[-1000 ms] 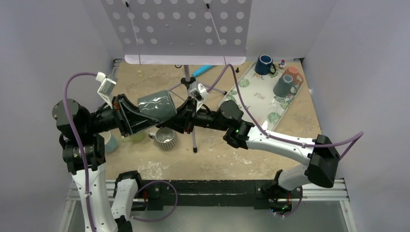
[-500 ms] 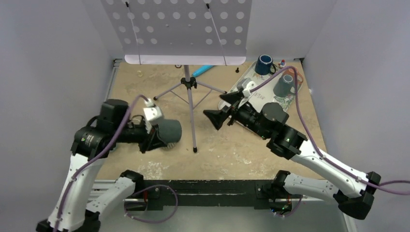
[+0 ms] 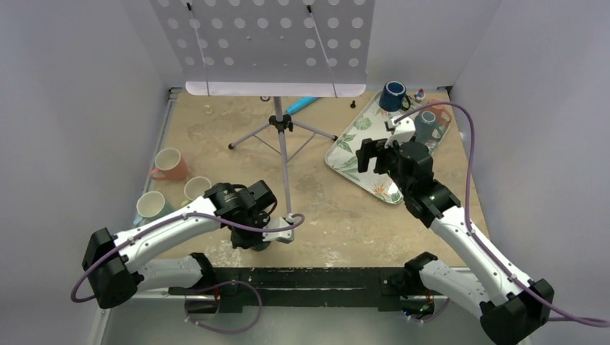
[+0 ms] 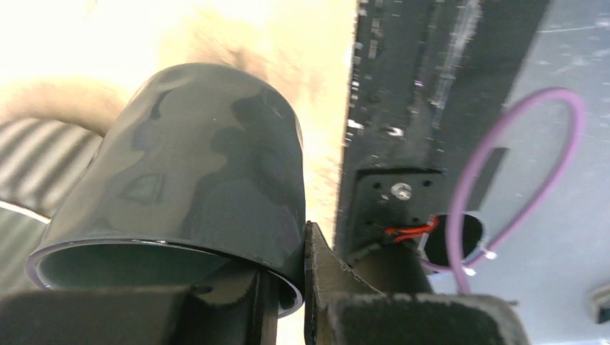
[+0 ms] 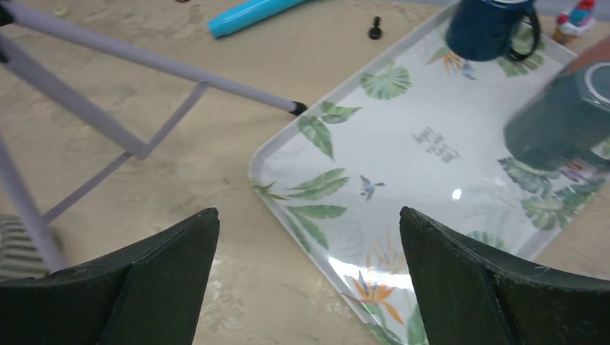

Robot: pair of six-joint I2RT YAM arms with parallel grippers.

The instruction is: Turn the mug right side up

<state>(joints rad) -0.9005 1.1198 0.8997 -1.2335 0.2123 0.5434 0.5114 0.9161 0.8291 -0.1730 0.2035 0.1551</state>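
Observation:
In the left wrist view the dark grey mug (image 4: 194, 165) fills the frame, its open mouth toward the wrist and its base toward the table. My left gripper (image 4: 302, 280) is shut on the rim, one finger inside and one outside. Seen from the top view, the left gripper (image 3: 249, 236) points down near the table's front edge and hides the mug. My right gripper (image 3: 370, 154) stands open and empty over the near-left edge of the leaf-patterned tray (image 5: 403, 144); in its own wrist view the right gripper (image 5: 309, 215) has wide-apart jaws.
A music stand (image 3: 280, 122) stands mid-table, its legs (image 5: 144, 65) spread. The tray (image 3: 352, 147) holds a dark blue mug (image 3: 393, 95) and a teal mug (image 3: 424, 126). A pink mug (image 3: 170, 165), a light blue mug and a light green mug sit at left. A striped mug (image 4: 36, 165) lies beside the held mug.
The right gripper let go of the dark mug, opened wide and drew back to the tray. The left arm carried the mug down toward the front edge, turning it over.

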